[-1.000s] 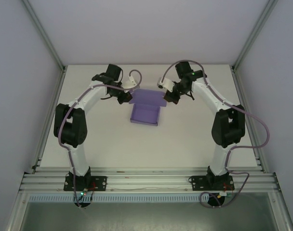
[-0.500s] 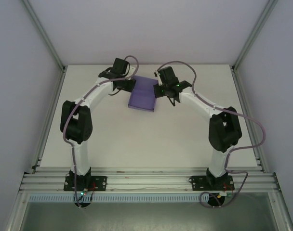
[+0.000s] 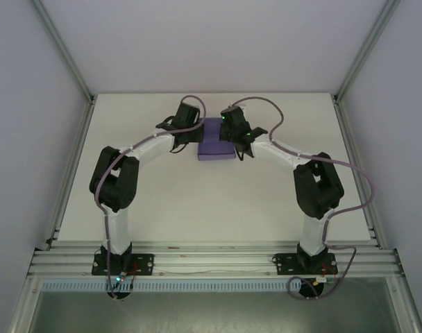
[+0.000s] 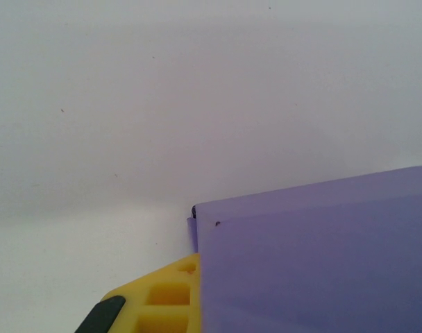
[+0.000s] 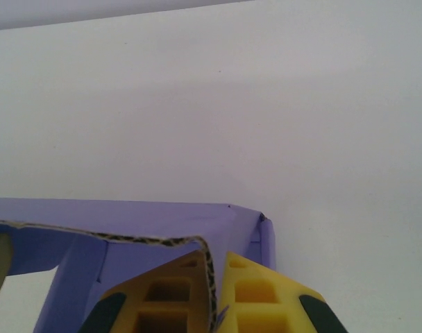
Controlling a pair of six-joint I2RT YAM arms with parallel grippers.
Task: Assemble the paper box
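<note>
The purple paper box (image 3: 216, 142) sits at the table's back centre as a small folded shape between both grippers. My left gripper (image 3: 196, 136) presses in at its left side. In the left wrist view one yellow finger (image 4: 162, 298) lies against a purple panel (image 4: 315, 257), which hides the other finger. My right gripper (image 3: 234, 137) is at the box's right side. In the right wrist view, that right gripper (image 5: 215, 260) is shut on a wall of the box (image 5: 128, 222), with the wall's corrugated edge pinched between the two yellow fingers.
The white table (image 3: 211, 201) stretches out in front of the box. Grey enclosure walls and aluminium frame posts (image 3: 66, 62) border the table on both sides. The arm bases (image 3: 121, 263) stand at the near rail.
Both grippers have swung inward toward each other. The purple sheet has closed from a wider, flatter shape into a small compact one, slightly further back.
</note>
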